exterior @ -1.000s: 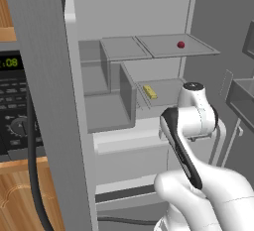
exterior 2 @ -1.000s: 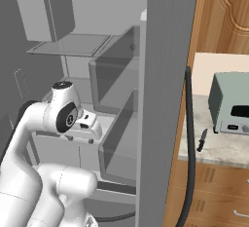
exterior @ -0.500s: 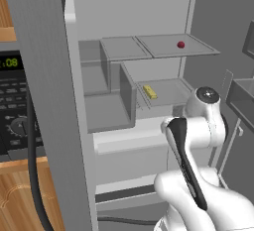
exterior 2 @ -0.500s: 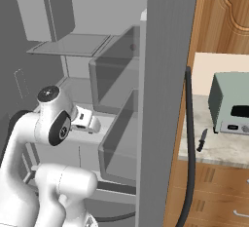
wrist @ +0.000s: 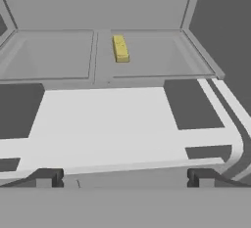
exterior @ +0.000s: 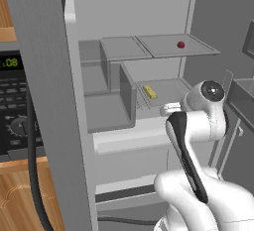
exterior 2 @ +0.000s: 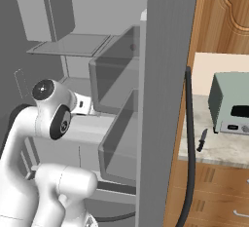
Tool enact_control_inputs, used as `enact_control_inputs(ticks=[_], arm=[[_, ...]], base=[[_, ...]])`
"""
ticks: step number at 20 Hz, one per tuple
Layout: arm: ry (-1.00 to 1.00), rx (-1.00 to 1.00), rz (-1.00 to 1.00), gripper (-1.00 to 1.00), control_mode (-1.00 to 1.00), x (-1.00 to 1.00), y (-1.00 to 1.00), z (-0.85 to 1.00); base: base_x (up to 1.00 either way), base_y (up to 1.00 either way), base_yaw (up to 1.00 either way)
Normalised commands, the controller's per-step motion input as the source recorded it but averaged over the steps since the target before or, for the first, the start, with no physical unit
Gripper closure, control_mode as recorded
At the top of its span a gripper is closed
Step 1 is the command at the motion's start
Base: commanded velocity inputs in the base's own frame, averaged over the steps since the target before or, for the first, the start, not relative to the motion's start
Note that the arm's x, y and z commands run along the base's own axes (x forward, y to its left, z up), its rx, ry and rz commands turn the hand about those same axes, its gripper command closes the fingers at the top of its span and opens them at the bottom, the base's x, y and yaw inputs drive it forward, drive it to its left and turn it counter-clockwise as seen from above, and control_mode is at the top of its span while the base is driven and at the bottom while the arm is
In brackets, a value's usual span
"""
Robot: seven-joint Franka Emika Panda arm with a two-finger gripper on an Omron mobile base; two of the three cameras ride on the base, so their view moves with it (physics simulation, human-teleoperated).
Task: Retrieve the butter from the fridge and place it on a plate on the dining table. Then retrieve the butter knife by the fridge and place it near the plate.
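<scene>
Item: small yellow rectangular stick of butter [wrist: 120,49], lying lengthwise on the lower shelf of the tall grey fridge [exterior: 44,101], below the small red ball [exterior: 181,44]. Hand [wrist: 122,177]: fully spread, empty, short of butter. We should advance level, straddling its narrow sides.

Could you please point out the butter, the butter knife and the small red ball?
butter [wrist: 120,49], hand view, middle of its top face.
butter knife [exterior 2: 202,140], right base view, mid-length of the knife.
small red ball [exterior: 181,44], left base view, its centre.
</scene>
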Motion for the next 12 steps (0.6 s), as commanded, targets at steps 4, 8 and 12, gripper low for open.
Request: enact_control_inputs(ticks=[4,8,12], arm=[[-0.04,0.0,0.0,-1.0,-1.0,0.51,0.0,0.04],[-0.02,0.0,0.0,-1.0,-1.0,0.58,0.0,0.0],[0.0,0.0,0.0,-1.0,-1.0,0.62,0.0,0.0]], base=[[0.0,0.0,0.0],[0.0,0.0,0.0],[0.0,0.0,0.0]])
